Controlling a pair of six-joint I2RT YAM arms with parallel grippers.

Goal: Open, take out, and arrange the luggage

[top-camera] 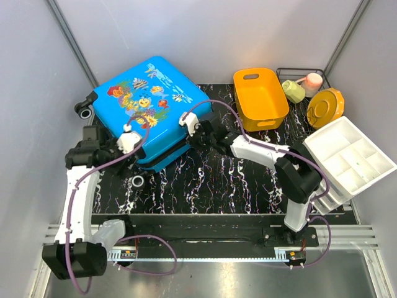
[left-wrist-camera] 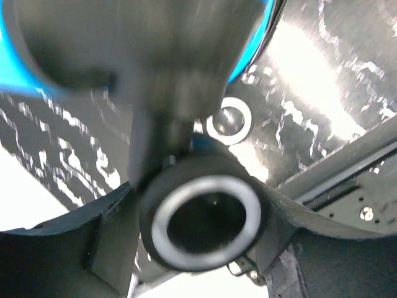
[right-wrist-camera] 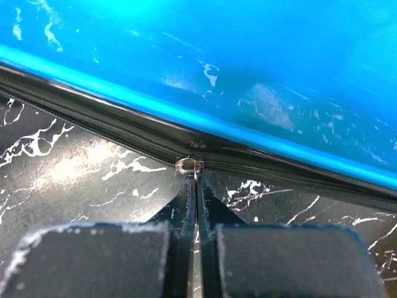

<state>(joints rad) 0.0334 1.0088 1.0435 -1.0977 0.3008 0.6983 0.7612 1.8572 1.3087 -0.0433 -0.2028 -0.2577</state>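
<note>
Blue luggage (top-camera: 149,105) lies shut at back left of the counter (top-camera: 211,180), right pincer (right-wrist-camera: 196,186) pinched on its zipper pull (right-wrist-camera: 189,165), left pincer (top-camera: 128,141) grip unreadable; unzipping step, next looks like dragging the pull along the seam

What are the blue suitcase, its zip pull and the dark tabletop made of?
The suitcase looks like hard glossy plastic: its blue shell reflects light. The zip pull seems metal, silvery and shiny. The table shows black, white-veined marble patterning with a sheen; real stone or printed film, I cannot tell.
</note>
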